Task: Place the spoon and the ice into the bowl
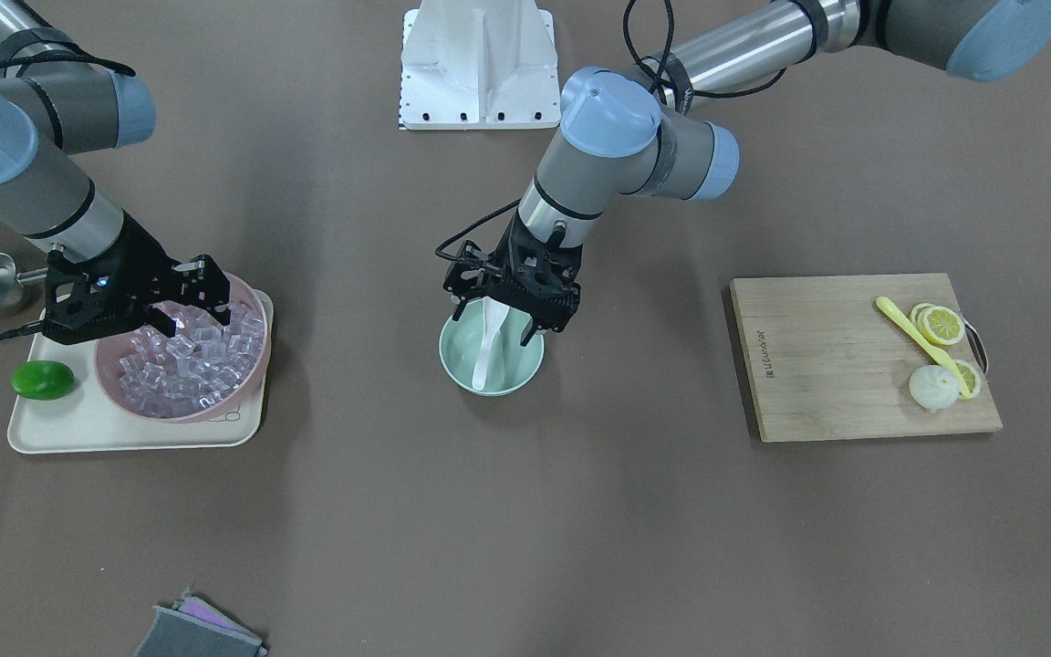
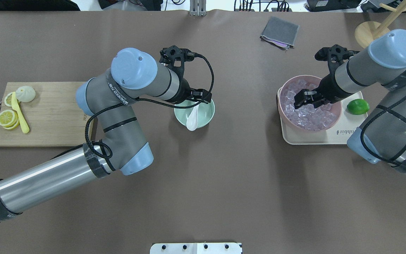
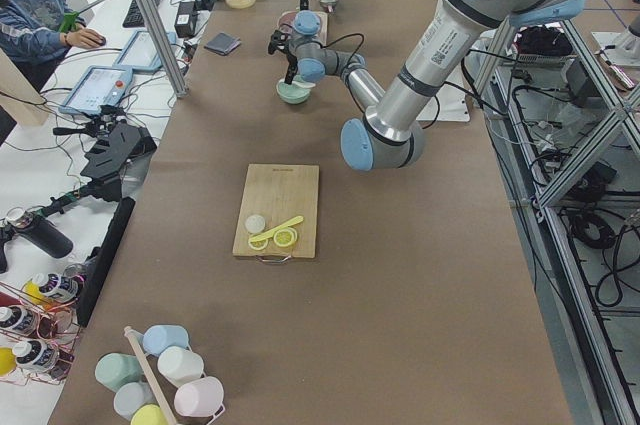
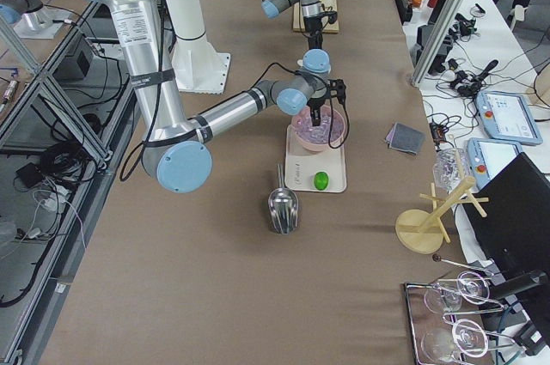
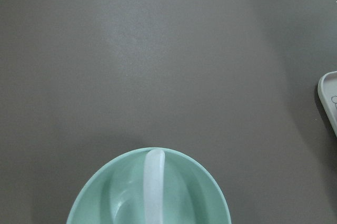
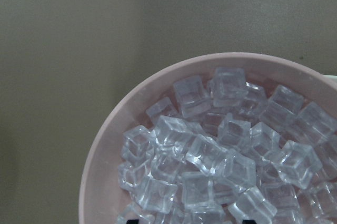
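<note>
Mint bowl [image 2: 209, 115] holds the spoon [image 2: 191, 122], scoop at 6 o'clock overhead, so your left gripper [image 1: 494, 326] hangs spread above; your right gripper [image 1: 190, 318], jaws apart, hovers over ice [image 6: 210, 166] to grab a cube.

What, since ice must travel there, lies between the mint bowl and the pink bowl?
Only bare table, as the overhead view shows.

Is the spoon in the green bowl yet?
In. The spoon lies inside the bowl, its handle resting on the rim; the left claw stands open over it.
</note>
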You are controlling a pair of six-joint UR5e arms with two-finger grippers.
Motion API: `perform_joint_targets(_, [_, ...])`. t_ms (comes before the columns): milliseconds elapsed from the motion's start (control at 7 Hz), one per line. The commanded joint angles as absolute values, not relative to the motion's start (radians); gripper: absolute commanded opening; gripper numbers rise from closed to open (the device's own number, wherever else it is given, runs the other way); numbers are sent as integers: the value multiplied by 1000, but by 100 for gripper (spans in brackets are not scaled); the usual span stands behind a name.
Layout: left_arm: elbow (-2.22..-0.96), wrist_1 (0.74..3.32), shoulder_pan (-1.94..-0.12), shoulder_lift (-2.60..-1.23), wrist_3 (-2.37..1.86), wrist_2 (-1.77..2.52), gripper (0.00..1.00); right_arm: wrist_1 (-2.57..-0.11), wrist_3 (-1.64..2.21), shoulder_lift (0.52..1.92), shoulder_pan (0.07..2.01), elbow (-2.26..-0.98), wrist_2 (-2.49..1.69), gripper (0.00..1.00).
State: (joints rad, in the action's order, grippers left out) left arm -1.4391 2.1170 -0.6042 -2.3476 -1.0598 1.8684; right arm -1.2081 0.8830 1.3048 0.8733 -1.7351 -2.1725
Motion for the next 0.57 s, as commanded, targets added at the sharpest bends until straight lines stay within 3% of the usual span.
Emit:
perform_joint_targets(0, [-1450,2117,-606,-2338,-1060,1868,92,-1209,884,1301,873,-1709,-2174,68])
perform_joint_targets(429, [-1463,2115,-606,-2327,-1060,1868,93,-1209,890,1302,873,-1698,-2177,62])
